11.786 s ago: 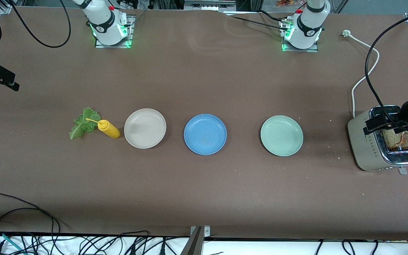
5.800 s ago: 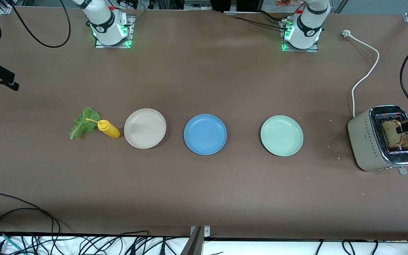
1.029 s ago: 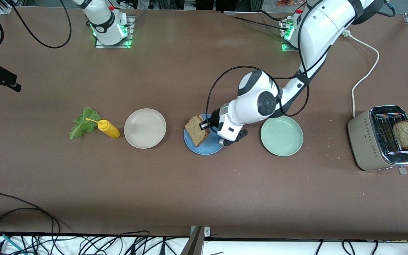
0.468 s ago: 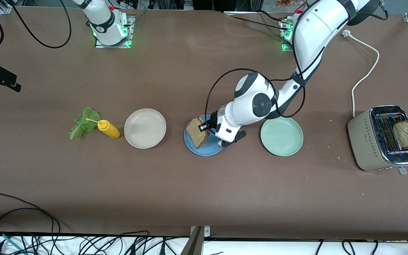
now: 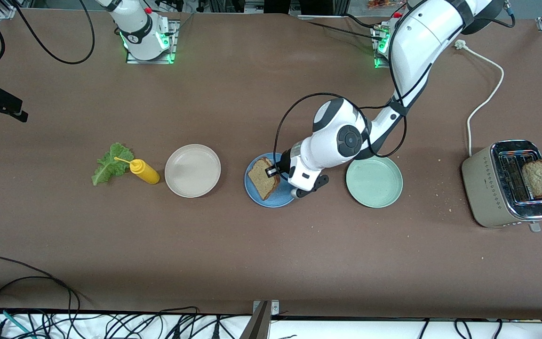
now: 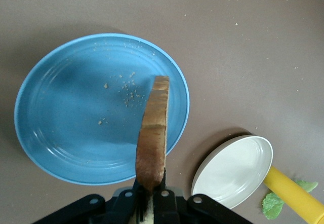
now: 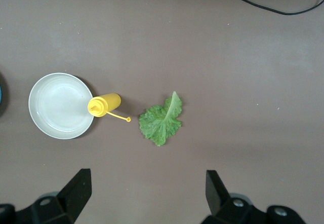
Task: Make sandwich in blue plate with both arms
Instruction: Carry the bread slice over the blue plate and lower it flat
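Observation:
The blue plate [image 5: 255, 192] lies mid-table between a beige and a pale green plate. My left gripper [image 5: 271, 171] is shut on one edge of a brown toast slice [image 5: 261, 179], which hangs tilted just over the blue plate. In the left wrist view the toast slice [image 6: 154, 133] stands edge-on in the left gripper [image 6: 150, 203] above the crumb-dotted blue plate [image 6: 76, 117]. A green lettuce leaf [image 5: 110, 163] lies toward the right arm's end of the table. My right gripper [image 7: 149, 193] hangs open high over the table near the lettuce leaf [image 7: 162, 120], holding nothing.
A yellow squeeze bottle [image 5: 144, 172] lies between the lettuce and the beige plate [image 5: 192, 170]. The pale green plate [image 5: 374, 180] sits beside the left arm's wrist. A toaster [image 5: 492, 188] at the left arm's end holds another toast slice [image 5: 539, 178].
The left gripper has taken the toast slice from the toaster and brought it over the blue plate. The right arm has not moved.

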`<state>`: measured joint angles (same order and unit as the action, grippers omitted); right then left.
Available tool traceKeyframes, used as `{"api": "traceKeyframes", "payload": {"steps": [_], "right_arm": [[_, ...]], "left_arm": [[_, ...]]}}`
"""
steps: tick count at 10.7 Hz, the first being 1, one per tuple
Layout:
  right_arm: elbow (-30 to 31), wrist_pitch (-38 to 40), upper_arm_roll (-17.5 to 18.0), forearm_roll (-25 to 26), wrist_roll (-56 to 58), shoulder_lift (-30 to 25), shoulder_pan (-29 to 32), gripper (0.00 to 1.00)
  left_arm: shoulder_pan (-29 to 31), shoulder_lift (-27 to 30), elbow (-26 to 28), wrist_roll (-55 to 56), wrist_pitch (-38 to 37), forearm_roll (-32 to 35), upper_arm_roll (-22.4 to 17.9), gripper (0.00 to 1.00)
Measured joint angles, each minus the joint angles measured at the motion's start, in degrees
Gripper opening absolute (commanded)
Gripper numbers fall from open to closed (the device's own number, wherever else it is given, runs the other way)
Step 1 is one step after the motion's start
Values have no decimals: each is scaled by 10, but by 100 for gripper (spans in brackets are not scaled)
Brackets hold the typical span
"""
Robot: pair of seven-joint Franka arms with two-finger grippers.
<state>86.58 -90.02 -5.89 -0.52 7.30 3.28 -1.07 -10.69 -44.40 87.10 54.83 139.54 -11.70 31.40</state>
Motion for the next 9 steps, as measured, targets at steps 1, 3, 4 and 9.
{"api": "traceKeyframes", "payload": {"steps": [1,3,4,9], "right_arm": [[0,0,0,0,0,0,0,100],[0,0,0,0,0,0,0,100],[0,0,0,0,0,0,0,100],[0,0,0,0,0,0,0,100]], "left_arm": [[0,-3,0,0,4,0,0,0],[-5,-11,-3,0,7,0,-6,0],[-11,-14,-5,-1,7,0,-13,4],[-17,-14,-13,-1,7,0,-23,70]]}}
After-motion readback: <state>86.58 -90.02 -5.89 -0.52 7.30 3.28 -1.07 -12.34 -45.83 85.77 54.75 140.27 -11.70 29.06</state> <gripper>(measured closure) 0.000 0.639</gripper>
